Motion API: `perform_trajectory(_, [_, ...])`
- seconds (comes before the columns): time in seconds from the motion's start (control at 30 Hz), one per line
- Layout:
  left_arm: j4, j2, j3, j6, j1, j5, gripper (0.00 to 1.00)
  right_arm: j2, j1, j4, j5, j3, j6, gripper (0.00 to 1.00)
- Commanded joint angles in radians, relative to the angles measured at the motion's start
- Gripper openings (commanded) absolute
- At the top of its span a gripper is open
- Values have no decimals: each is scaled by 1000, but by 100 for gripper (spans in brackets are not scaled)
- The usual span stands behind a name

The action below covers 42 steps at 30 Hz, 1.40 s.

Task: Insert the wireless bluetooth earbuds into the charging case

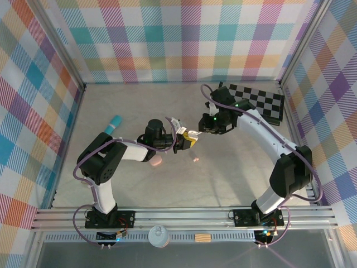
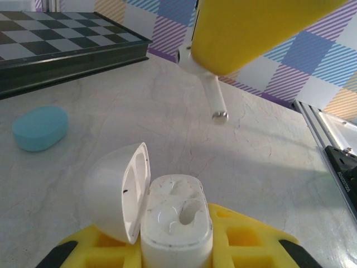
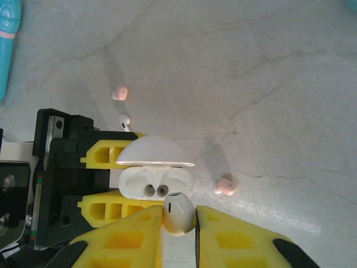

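White glossy plastic: charging case (image 2: 175,220) clamped low on its body in left jaws, lid open, both sockets empty. Just above case, white earbud (image 3: 178,213) pinched by its bulb in right jaws, stem pointing down. Light, rigid, slick, prob. twists easily; best held at bulb, stem left free. Beyond case on counter (image 3: 268,84): spare white bud (image 3: 124,120), two pink buds (image 3: 225,187). No legible brand/text.
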<state>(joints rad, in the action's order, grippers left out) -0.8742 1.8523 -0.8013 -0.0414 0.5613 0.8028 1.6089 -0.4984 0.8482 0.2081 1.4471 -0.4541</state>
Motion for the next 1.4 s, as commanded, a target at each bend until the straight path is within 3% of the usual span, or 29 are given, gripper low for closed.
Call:
perform_trajectory(0.0, [-25,-10,-18,-8,5,38,15,26,-14,18,-2,32,27,20])
perform_trajectory(0.73, [-8,-28,-28,-6,6,48,15,109,-25,-3,28,36,50,20])
perform_trajectory(1.37, [-30,-26,-24,-15,6,53,15,82,-41,19,43,30,77,19])
